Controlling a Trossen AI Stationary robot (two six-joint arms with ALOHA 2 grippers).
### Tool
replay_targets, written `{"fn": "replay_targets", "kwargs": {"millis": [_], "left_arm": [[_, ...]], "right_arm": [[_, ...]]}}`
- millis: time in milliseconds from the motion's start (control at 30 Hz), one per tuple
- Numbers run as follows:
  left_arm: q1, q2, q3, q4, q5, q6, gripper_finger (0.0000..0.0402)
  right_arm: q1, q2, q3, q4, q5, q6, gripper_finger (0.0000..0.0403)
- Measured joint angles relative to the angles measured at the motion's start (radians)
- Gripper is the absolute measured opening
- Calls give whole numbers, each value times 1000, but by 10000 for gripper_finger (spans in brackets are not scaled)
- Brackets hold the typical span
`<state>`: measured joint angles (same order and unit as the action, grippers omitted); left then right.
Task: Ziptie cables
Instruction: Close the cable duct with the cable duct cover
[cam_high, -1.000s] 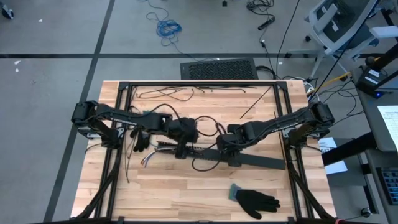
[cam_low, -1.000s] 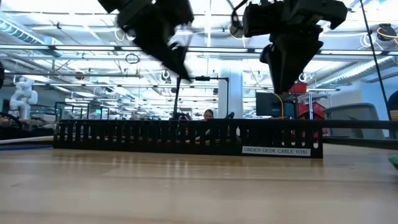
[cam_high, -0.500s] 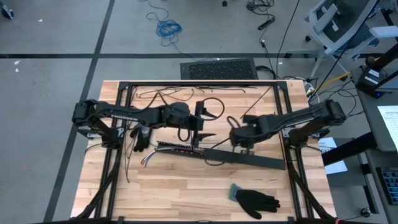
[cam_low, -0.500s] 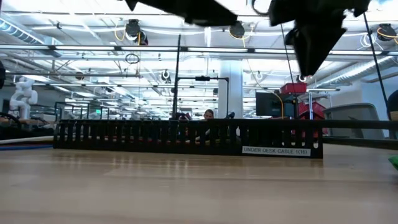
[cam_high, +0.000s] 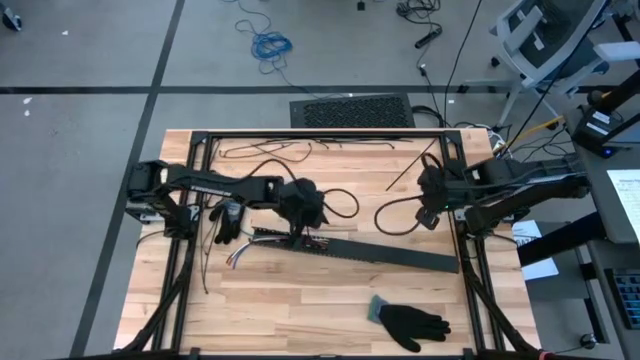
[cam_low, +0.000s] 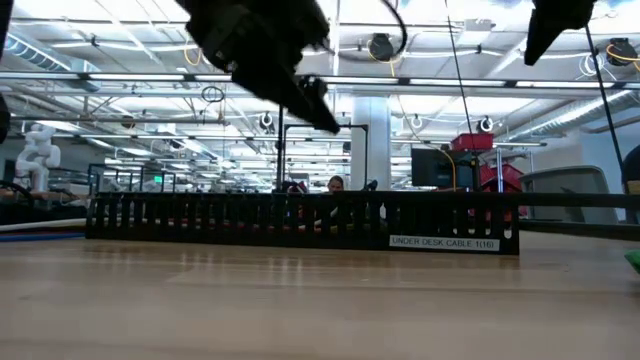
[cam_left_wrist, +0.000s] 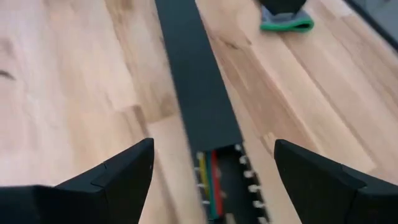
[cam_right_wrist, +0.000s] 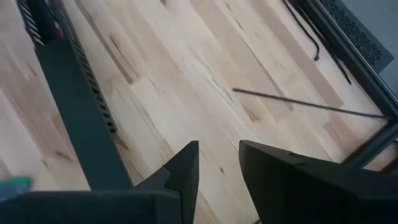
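Your left arm reaches in from table's left edge to centre; left gripper (cam_left_wrist: 211, 165) hangs low, fingers (cam_left_wrist: 109, 180) spread wide, nothing between them. Your right arm sits folded near right edge, raised well up; right gripper (cam_right_wrist: 219, 163) narrowed to slim gap, fingertips apart, holding nothing

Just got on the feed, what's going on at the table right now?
The left gripper hangs with its jaws wide open, holding nothing, over the left end of the black slotted strip, where the cables lie inside the uncovered part. The right gripper is off by the table's right side above bare wood, jaws narrowly apart with nothing visible between them. A black glove lies near the front edge. No zip tie shows around the cables yet.
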<state>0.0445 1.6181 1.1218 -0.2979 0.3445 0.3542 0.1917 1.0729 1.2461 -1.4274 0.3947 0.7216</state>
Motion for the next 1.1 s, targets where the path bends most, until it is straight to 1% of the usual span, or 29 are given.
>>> {"fn": "replay_targets", "kwargs": {"millis": [33, 133, 333, 400, 567, 700, 800, 967, 1100], "left_arm": [[0, 3, -24, 24, 16, -31, 325], [-2, 9, -90, 93, 20, -81, 325], [-11, 33, -191, 168, 8, -165, 325], [-16, 50, -214, 180, -14, -189, 325], [-25, 79, -222, 247, -43, -268, 325], [-61, 103, -224, 291, -62, -316, 325], [-92, 130, -224, 325, -87, -324, 325], [-93, 149, -231, 383, -90, -349, 325], [-93, 162, -230, 420, -140, -349, 325]], "right_arm": [[0, -7, 0, 10, 4, 5, 107], [0, -7, 0, 28, 6, 5, 107], [0, 35, 0, 42, 3, -10, 107], [0, 44, 0, 43, 3, -24, 107], [0, 69, 0, 51, 2, -46, 107], [0, 77, 0, 54, 1, -60, 107], [0, 76, 0, 57, 0, -64, 107], [0, 76, 0, 58, 1, -69, 107], [0, 76, 0, 58, 0, -73, 107]]}}
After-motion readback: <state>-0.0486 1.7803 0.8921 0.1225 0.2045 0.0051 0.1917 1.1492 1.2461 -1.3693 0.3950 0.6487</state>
